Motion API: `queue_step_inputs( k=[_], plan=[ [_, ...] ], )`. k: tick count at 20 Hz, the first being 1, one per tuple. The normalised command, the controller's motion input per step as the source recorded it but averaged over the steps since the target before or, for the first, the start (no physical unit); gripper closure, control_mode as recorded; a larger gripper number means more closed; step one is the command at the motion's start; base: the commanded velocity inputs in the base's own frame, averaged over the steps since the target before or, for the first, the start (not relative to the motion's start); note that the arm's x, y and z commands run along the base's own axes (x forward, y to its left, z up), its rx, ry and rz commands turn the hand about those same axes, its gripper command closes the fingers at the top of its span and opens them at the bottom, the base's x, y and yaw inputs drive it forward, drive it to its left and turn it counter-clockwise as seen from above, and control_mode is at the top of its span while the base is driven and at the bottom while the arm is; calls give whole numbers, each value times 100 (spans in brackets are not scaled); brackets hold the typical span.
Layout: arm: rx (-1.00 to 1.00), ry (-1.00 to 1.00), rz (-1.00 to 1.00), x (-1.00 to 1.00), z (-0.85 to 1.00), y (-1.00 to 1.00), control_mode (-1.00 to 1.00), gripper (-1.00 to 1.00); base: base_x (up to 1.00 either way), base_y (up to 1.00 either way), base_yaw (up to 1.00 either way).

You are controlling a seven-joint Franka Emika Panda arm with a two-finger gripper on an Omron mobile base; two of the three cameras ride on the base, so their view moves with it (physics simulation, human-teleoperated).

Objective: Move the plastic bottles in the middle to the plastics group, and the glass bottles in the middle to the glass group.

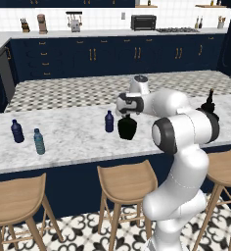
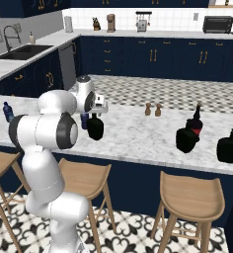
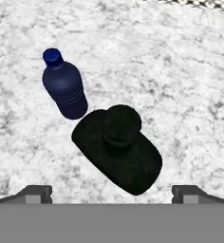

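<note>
A squat glossy black glass bottle (image 1: 127,128) (image 2: 95,127) (image 3: 119,149) stands mid-counter. A small navy plastic bottle (image 1: 109,121) (image 3: 64,88) is just to its left, apart from it. My gripper (image 1: 127,115) (image 2: 96,113) (image 3: 112,193) hangs open directly above the black bottle, fingertips spread wide on either side and holding nothing. The plastics group, a navy bottle (image 1: 17,131) and a teal-grey bottle (image 1: 39,141), is at the counter's left. To the right stand a red-labelled dark bottle (image 2: 196,121), a black bottle (image 2: 187,140) touching its front and another black bottle (image 2: 229,146).
The marble counter (image 1: 73,142) has wooden stools (image 1: 126,182) along its front edge. Two small brown shakers (image 2: 153,109) stand near its far edge. My own arm (image 1: 186,130) blocks part of the counter's right side in the left base view.
</note>
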Motion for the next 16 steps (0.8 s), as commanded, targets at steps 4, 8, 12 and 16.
queue_step_inputs(
  k=[4, 8, 12, 16],
  plan=[
    [0, -5, 0, 28, 0, 0, -100, -100, 0, 0, 0],
    [0, 0, 0, 21, -4, 0, -100, -100, 0, 0, 0],
    [0, 0, 0, 29, -6, 0, -100, -100, 0, 0, 0],
    [0, 0, 0, 13, -19, 0, -100, -100, 0, 0, 0]
  ],
)
